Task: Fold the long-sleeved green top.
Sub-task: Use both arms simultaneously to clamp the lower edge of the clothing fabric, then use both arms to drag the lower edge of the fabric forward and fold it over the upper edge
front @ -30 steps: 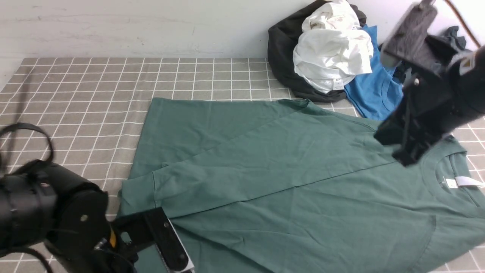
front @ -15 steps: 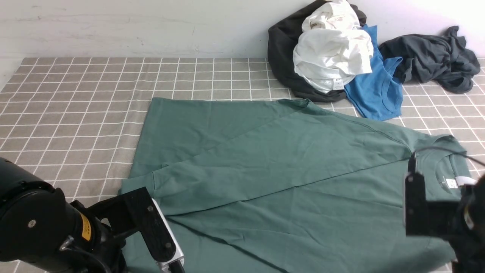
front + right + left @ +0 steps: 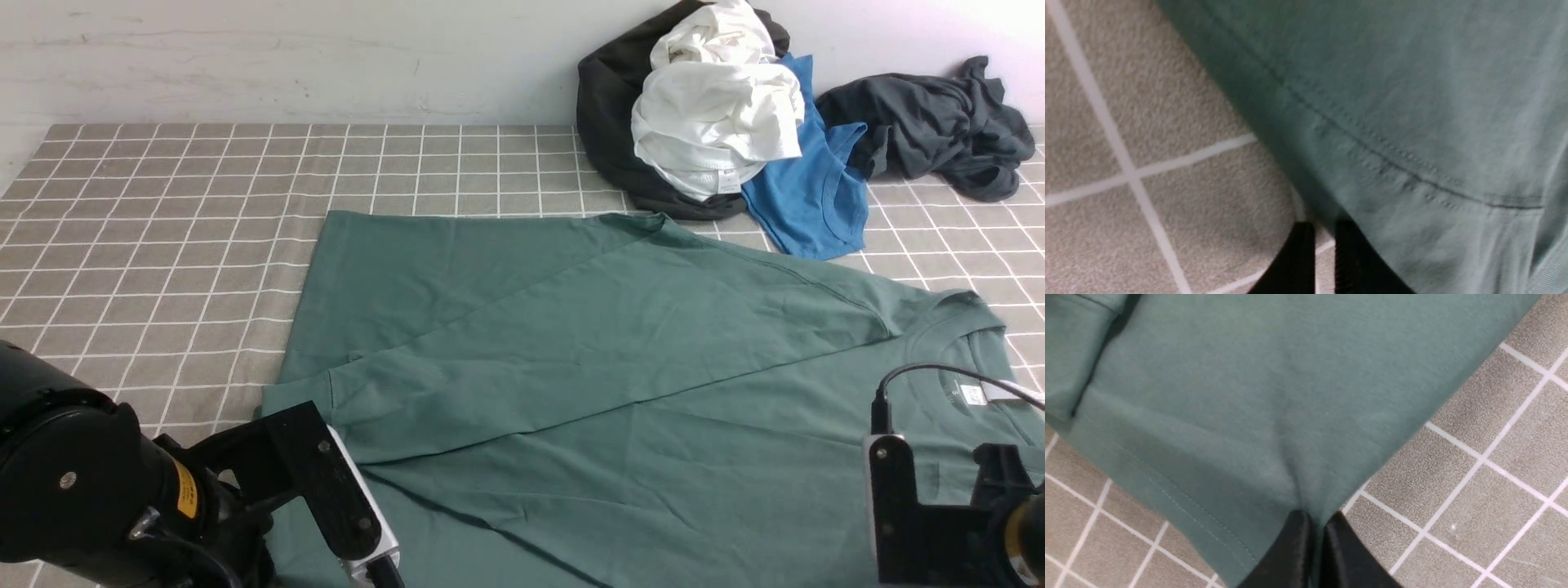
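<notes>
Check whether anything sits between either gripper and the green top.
Nothing visible does. The left gripper is shut on a hem corner of the green top; the right gripper is still slightly open at its near edge. Both meet the fabric directly. The heap of other clothes lies at the far side, away from both.

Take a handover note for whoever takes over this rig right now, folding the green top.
Left gripper: shut on the top's near hem corner.
Right gripper: jaws nearly together at the top's near edge, collar end; grip unclear.
Top: flat on the tablecloth, collar to the right.
Done: one sleeve folded across the body.
Left: the remaining folds.
</notes>
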Robot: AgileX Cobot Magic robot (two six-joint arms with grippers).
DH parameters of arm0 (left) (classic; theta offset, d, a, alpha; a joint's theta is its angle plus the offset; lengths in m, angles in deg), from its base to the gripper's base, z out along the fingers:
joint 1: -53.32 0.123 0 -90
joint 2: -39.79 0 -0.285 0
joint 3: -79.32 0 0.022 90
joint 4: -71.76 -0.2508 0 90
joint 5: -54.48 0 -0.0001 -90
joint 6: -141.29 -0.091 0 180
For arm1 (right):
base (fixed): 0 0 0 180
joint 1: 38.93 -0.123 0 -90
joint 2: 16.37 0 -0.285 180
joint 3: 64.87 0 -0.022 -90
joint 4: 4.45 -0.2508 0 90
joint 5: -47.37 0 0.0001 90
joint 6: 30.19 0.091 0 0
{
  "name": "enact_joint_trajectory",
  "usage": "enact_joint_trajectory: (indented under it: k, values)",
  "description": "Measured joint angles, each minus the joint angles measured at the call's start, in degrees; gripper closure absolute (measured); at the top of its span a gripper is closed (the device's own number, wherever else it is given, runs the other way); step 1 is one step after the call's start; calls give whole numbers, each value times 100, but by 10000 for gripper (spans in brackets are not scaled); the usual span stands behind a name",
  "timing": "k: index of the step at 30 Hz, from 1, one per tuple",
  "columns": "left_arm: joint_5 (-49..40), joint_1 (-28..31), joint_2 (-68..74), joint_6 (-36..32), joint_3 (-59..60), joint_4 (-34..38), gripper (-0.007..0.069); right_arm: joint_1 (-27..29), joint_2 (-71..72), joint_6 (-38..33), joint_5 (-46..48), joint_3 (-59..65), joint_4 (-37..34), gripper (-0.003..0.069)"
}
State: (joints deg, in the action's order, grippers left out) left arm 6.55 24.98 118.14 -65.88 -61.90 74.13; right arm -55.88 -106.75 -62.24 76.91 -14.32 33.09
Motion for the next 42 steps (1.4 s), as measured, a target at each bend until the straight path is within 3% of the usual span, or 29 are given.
enact_joint_trajectory:
  k: [4, 8, 14, 17, 20, 26, 28, 34, 42]
  values:
    - [0, 0, 0, 38, 0, 5, 619, 0, 240, 321, 88, 10, 145, 661]
    - [11, 0, 0, 135, 0, 2, 619, 0, 311, 568, 35, 10, 184, 629]
    - [17, 0, 0, 192, 0, 2, 619, 0, 20, 640, -158, 12, 504, 403]
    - [17, 0, 0, 217, 0, 2, 619, 0, -96, 692, -304, 12, 717, 349]
    - [22, 0, 0, 228, 0, 42, 619, 0, -146, 927, -394, 12, 829, 396]
    - [-34, 0, 0, 325, -46, 211, 619, 0, -177, 1552, -597, 11, 828, 639]
    - [-102, 0, -14, 425, -111, 211, 619, 0, -133, 1649, -531, -18, 821, 653]
    - [-322, 314, -30, 1765, -1168, -23, 619, 0, 221, 2381, 575, -962, 623, 662]
    - [405, 1387, 1295, 1991, -2793, -57, 619, 14, -792, 2481, 674, -2845, 415, 662]
